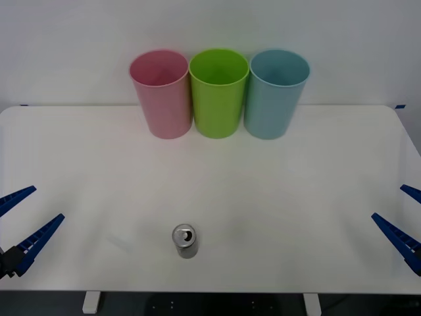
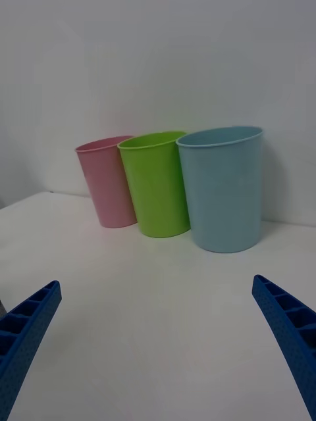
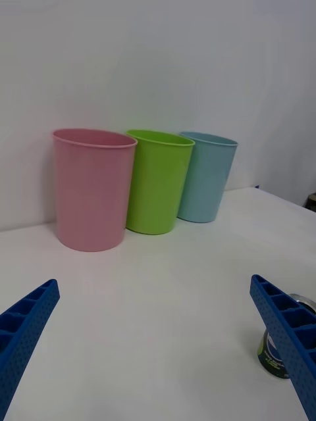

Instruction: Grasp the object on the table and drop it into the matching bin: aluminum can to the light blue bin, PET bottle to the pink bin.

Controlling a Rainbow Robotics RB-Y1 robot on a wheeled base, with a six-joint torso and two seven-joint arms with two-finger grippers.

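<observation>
Aluminum can (image 1: 185,241) stands upright, long axis vertical, near-centre on table (image 1: 316,197). Far row, L→R: pink bin (image 1: 162,93), lime green bin (image 1: 218,92), light blue bin (image 1: 275,93); insides partly visible. Left gripper (image 1: 20,222) and right gripper (image 1: 404,220) both spread wide, holding nothing.

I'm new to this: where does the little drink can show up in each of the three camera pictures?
Front view: aluminum can stands near the table's front edge, left of centre.
Left wrist view: can sits partly behind a blue finger.
Right wrist view: only a sliver of it at the left edge.
Shared landmark: the light blue bin.
</observation>
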